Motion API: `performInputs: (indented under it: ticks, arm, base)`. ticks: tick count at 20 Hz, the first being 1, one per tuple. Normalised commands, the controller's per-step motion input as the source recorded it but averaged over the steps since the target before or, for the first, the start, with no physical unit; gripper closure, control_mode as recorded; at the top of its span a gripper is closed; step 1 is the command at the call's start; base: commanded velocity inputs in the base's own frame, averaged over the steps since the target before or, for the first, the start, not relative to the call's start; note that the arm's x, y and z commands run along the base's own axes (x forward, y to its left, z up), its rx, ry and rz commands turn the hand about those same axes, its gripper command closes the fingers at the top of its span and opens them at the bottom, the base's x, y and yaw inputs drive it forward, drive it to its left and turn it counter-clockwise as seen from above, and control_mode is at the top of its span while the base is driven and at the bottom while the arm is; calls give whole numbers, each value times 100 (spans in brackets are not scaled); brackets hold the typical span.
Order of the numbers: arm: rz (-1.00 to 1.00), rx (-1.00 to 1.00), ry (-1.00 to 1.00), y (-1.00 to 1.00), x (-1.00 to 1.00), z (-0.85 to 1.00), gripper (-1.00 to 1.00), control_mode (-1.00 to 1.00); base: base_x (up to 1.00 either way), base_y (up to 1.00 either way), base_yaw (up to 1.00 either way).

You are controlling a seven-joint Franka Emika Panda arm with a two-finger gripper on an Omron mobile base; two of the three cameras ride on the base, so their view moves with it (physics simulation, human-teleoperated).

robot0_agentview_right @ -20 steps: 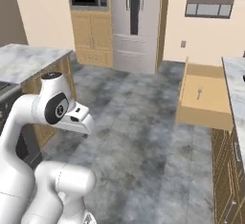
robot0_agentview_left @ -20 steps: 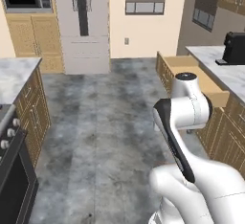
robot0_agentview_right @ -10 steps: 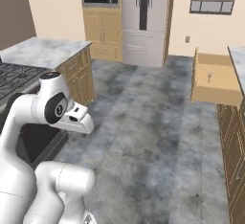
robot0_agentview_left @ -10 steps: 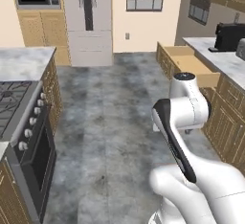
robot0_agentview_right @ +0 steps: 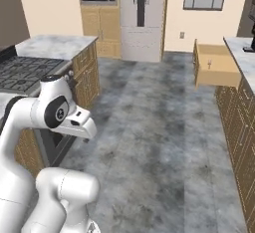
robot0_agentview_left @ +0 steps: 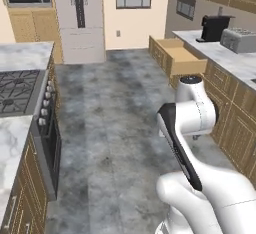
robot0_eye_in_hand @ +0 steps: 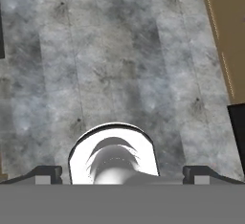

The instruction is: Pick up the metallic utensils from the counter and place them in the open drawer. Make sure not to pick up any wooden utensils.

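Kitchen floor (robot0_eye_in_hand: 119, 65) is passing under my released gripper (robot0_eye_in_hand: 122, 171); expecting thin, stiff, slippery metallic utensils, I am planning mid-handle pinches.

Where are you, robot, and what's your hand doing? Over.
Fingers open, empty, over floor. Open drawer ahead right, something small inside. Counter left. Path clear.

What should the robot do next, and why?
Probably drive on toward the counter with the cooktop. The hand is open, empty and over bare floor, with nothing to grasp, and the drawer already stands open.
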Motion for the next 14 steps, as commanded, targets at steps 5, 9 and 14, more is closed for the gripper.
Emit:
performInputs:
  ticks: [5, 9, 14]
  arm:
    - [0, 0, 0, 0, 0, 0, -100, 100]
    - [0, 0, 0, 0, 0, 0, -100, 100]
    - [0, 0, 0, 0, 0, 0, -100, 100]
  base:
    - [-100, 2, 5]
    - [-100, 0, 29]
    - [-70, 36, 44]
